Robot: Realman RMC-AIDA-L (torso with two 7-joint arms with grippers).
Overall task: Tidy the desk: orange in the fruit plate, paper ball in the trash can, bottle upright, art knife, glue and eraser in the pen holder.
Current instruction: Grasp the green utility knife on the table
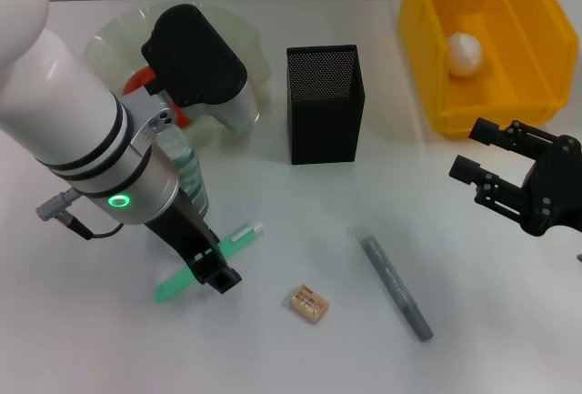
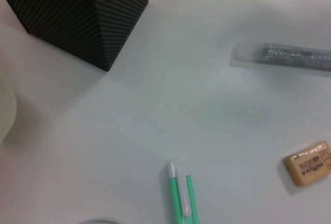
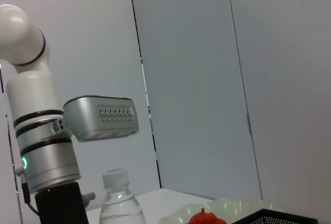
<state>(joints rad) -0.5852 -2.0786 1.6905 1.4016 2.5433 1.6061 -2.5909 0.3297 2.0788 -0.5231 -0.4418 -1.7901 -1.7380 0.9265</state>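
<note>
Left gripper (image 1: 211, 265) low at lower left of the head view, over the translucent green glue stick (image 1: 238, 238); cannot tell its fingers' state. Right gripper (image 1: 475, 152) at right edge, black fingers spread, holding nothing. Tan rectangular eraser (image 1: 308, 304) and slim grey art knife (image 1: 396, 287) lie on the white counter (image 1: 300, 358). Square black mesh pen holder (image 1: 325, 103) stands centre; crumpled white paper ball (image 1: 463, 54) sits in the yellow plastic trash can (image 1: 427, 39); clear ribbed bottle (image 3: 119, 203) stands upright.

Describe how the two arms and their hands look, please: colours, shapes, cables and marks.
The left arm is white and round, with black rings, a silver wrist section carrying a green ring light, and a grey plug with a black cable. Its left hand is black. The right hand is black too, angular, with small screws.
</note>
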